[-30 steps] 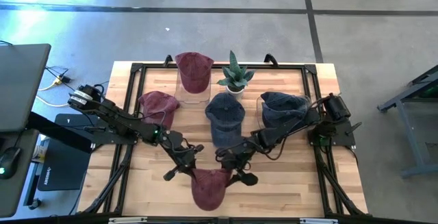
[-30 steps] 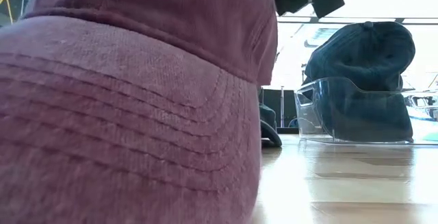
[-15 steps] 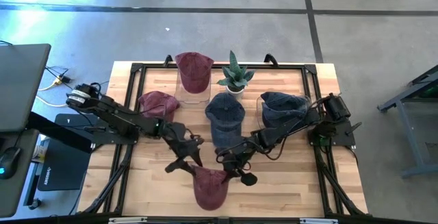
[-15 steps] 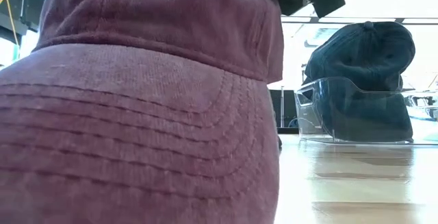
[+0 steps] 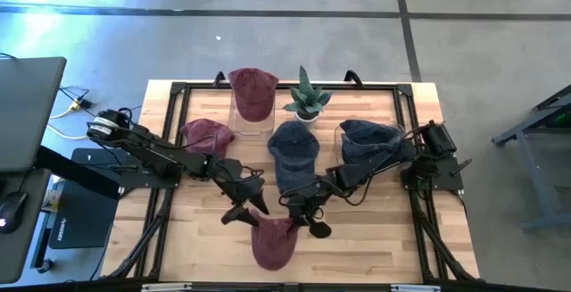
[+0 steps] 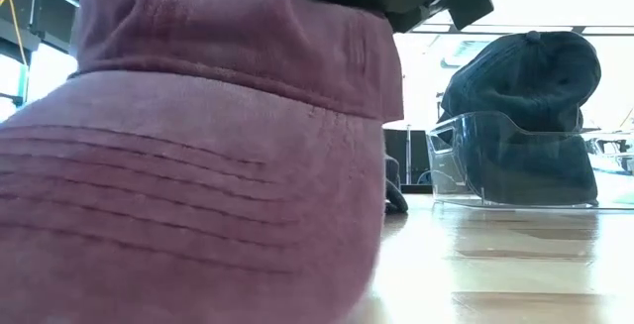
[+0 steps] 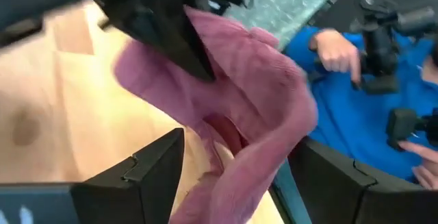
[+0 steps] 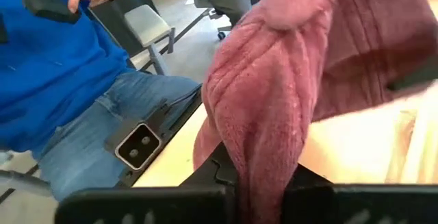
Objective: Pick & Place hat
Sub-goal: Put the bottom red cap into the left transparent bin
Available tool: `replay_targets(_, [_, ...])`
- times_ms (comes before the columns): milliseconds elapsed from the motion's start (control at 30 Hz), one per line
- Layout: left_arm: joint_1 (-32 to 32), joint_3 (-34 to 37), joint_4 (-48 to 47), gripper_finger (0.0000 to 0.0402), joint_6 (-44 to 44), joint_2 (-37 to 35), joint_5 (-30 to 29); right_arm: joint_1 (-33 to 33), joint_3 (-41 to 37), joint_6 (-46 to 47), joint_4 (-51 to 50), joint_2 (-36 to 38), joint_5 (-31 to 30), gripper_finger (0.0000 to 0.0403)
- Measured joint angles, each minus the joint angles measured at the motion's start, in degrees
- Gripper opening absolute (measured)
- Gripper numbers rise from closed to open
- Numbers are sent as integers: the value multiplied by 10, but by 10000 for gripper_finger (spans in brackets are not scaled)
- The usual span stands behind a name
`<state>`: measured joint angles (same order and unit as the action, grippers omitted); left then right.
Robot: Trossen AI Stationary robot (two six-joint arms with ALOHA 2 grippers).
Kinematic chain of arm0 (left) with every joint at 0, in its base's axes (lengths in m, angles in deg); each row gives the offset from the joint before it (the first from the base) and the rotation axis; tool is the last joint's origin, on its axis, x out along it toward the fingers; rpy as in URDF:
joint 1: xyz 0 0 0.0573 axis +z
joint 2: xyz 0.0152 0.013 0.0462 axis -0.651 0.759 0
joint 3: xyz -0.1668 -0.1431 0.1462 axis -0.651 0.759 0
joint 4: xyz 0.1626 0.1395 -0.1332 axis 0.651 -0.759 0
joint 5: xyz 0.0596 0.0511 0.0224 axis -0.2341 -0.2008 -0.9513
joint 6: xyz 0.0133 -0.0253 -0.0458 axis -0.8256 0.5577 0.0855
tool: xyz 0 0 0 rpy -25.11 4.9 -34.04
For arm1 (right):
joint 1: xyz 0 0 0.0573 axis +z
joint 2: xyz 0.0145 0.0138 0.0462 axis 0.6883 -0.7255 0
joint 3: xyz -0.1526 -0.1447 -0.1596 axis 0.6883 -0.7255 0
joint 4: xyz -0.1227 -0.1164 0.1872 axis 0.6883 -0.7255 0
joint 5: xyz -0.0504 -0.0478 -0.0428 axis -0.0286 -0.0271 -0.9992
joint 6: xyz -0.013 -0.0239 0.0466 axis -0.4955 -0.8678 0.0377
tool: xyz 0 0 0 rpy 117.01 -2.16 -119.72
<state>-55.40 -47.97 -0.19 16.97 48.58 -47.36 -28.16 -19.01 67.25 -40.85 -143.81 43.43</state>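
The maroon hat (image 5: 272,242) is held up at the table's (image 5: 375,238) front edge, below the potted plant (image 5: 306,98), long axis front-to-back, brim forward. Right gripper (image 5: 306,213) pinches its back; left gripper (image 5: 247,210) gapes alongside. Five hats: three maroon, two blue.

The left gripper (image 5: 239,210) has let go of the maroon hat (image 5: 272,241), which the right gripper (image 5: 306,221) now grips.

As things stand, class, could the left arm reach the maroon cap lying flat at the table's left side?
Probably yes. The left gripper is open and holds nothing, and that maroon cap lies right beside its own arm with nothing between. The right gripper alone grips the front maroon cap.
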Motion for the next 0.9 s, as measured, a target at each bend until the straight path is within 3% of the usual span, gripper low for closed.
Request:
replay_targets(267, [1, 0, -31, 253, -52, -12, 90, 0, 0, 11, -17, 0, 20, 8])
replay_targets(533, [1, -2, 18, 253, -46, -7, -32, -7, 0, 17, -16, 0, 5, 13])
replay_targets(733, [-12, -41, 15, 253, 11, 36, -48, -11, 0, 26, -10, 0, -3, 15])
replay_targets(900, [-21, -92, -53, 253, 25, 77, -48, -12, 0, 26, -9, 0, -2, 5])
